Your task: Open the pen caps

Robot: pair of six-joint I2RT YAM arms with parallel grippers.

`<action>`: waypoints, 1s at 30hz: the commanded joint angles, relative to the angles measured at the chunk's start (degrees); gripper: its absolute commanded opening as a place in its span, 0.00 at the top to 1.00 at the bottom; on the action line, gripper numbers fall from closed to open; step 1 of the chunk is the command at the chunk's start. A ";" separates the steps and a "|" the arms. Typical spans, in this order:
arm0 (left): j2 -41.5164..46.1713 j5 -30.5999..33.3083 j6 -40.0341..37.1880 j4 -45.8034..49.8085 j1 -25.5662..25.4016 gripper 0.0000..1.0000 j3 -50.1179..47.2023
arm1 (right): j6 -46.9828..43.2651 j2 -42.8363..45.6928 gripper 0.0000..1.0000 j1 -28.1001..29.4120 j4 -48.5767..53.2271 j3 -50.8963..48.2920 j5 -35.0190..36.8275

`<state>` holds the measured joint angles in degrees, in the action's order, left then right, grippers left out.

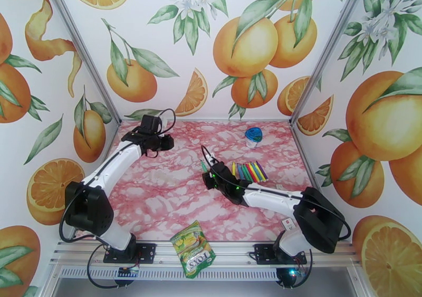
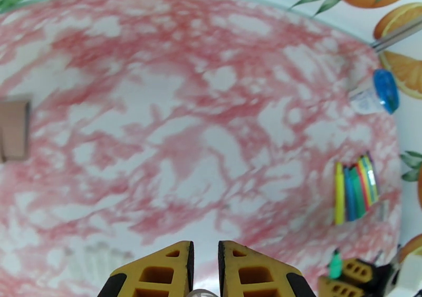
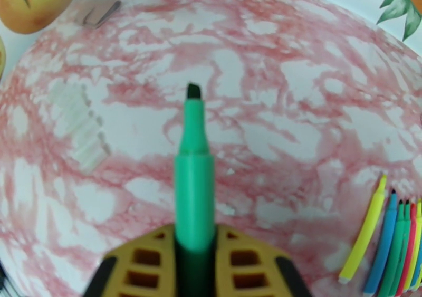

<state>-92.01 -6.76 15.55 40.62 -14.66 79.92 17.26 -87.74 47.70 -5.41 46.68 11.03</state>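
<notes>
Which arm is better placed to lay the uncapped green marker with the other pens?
Right: the right gripper is shut on the green marker, and the row of pens lies close beside it. The left gripper is shut, far off to the left.

Pink marbled table (image 1: 169,187) with pens (image 1: 250,172), blue-lidded container (image 1: 253,136)

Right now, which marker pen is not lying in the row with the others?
The green pen, clamped in the right gripper with its dark tip bare; the other pens lie side by side on the table.
</notes>
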 commanded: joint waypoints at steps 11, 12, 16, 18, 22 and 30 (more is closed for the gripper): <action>1.29 21.17 -4.15 10.35 3.23 0.98 -5.25 | 5.12 -5.01 1.00 -5.04 9.37 7.20 8.12; 1.20 21.63 -4.11 10.03 3.68 0.98 -5.97 | 5.52 -5.22 1.00 -5.68 9.73 7.28 8.12; 0.78 20.65 -3.09 8.66 6.46 0.98 -8.98 | 6.38 -6.05 1.00 -7.95 10.98 7.40 8.31; 0.86 19.44 -2.50 7.72 7.91 0.97 -10.42 | 6.71 -6.62 1.00 -8.96 11.53 7.41 8.56; 0.33 19.77 -2.40 6.00 9.71 0.95 -12.56 | 7.26 -7.90 1.00 -10.77 12.35 7.41 8.31; -4.94 17.32 -2.69 2.09 12.51 0.94 -14.78 | 8.22 -11.18 1.00 -12.82 12.55 7.56 8.04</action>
<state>-95.26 12.36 12.25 45.60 -3.01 66.52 24.27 -97.56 35.46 6.04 52.88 18.09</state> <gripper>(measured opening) 0.177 0.169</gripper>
